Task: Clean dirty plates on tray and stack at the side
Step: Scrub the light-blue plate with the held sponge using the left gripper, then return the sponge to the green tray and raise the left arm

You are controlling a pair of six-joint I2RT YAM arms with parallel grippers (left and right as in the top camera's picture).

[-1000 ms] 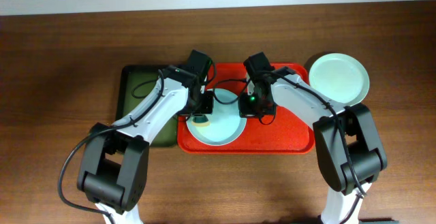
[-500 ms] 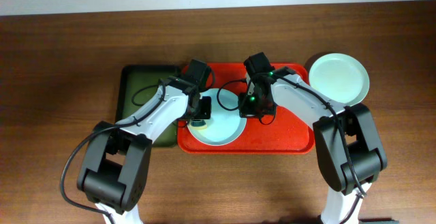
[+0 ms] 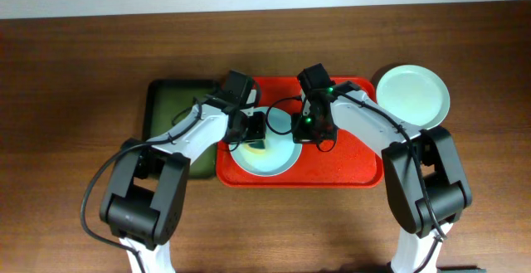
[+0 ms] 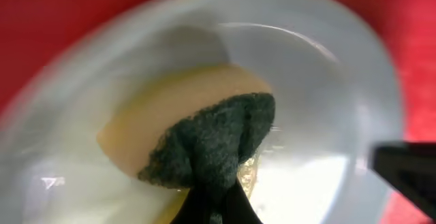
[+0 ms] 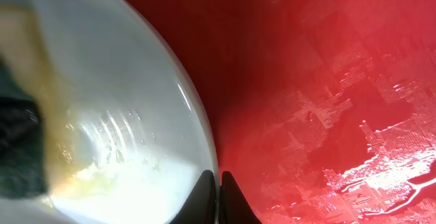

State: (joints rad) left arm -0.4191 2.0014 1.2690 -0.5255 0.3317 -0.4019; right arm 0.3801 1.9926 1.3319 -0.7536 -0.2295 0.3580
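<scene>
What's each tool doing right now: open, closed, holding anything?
Left tool: closed on the green-and-yellow sponge, which is pressed on the plate.
Right tool: closed, pinching that plate's rim.

the large tray [image 3: 348, 161] lies mid-table, the narrow tray [image 3: 166, 107] just beside it on the left. the nearer plate [image 3: 274, 163] sits in the large tray's left half, a scouring pad [image 4: 211, 146] on it. the farther plate [image 3: 412, 95] rests on the table [image 3: 75, 82] by the large tray's right rear corner.
</scene>
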